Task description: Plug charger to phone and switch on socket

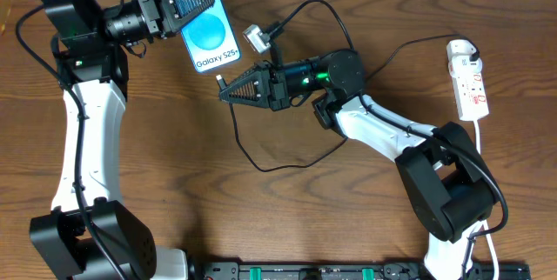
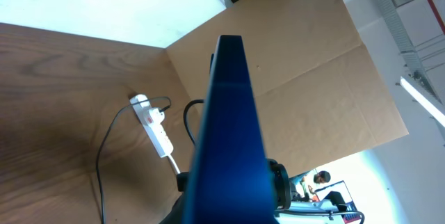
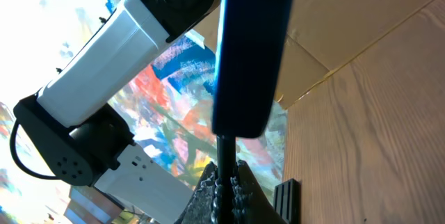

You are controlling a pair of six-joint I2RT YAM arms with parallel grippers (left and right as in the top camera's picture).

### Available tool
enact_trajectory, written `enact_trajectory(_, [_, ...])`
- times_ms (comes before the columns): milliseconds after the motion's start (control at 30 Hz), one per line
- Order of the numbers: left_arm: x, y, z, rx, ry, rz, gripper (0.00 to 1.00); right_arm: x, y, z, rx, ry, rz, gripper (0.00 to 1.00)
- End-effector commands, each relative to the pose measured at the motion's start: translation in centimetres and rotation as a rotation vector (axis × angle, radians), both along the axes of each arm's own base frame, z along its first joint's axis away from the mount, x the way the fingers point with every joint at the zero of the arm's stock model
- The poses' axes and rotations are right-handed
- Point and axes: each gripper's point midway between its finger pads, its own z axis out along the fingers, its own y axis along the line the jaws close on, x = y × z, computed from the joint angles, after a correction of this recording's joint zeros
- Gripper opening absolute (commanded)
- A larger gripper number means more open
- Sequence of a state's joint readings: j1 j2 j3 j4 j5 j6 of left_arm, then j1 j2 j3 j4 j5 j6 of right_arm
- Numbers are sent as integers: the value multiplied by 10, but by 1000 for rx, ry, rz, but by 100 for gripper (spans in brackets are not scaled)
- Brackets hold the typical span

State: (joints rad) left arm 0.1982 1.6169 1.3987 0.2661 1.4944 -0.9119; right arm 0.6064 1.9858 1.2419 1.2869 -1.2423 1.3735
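**Table** point(image 1: 183, 176): brown wood grain. A broad bare stretch is being left open at the front middle, between the two arms, and is being crossed only by a loop of thin black cable. The far-left corner is being crowded by the left arm and what it carries.

**Phone** point(image 1: 209, 36): being held raised off the table at the far left, its top end overlapping the table's far edge in the overhead view. A pale blue screen with darker blue circles and dark "Galaxy S25+" text is being shown upward, with black edges around it. In the left wrist view it is being seen edge-on as a dark blue slab.

**Left claw** point(image 1: 209, 0): clenched on the phone, its fingers being laid across the upper part of the screen.

**Right claw** point(image 1: 224, 94): clamped on the small black plug tip of the charger point(image 1: 261, 168), just beside the phone's bottom edge. In the right wrist view the tip is being pointed straight up at that rounded end and in the overhead view is still just short of it. It is not yet seated.

**Charger cable**: being trailed from the tip in a loop over the table and under the right arm. A further run is being led to the far end of the socket, where a white adapter sits.

**Socket** point(image 1: 471, 84): a white strip with red marks, being kept flat near the table's right edge, well apart from both claws.
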Motion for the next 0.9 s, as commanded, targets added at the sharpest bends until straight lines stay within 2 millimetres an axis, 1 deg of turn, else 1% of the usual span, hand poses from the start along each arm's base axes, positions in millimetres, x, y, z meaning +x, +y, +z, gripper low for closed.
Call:
enact_trajectory(0, [-3, 0, 8, 13, -52, -7, 7, -1, 1, 4, 26, -64, -8, 1])
enact_trajectory(233, [-2, 0, 6, 12, -47, -7, 7, -1, 0, 4, 32, -80, -13, 1])
enact_trajectory(500, [-2, 0, 6, 13, -49, -7, 8, 8, -5, 5, 34, -78, -38, 1])
enact_trajectory(867, [-4, -4, 6, 12, -46, -20, 7, 11, -5, 6, 44, -87, -56, 1])
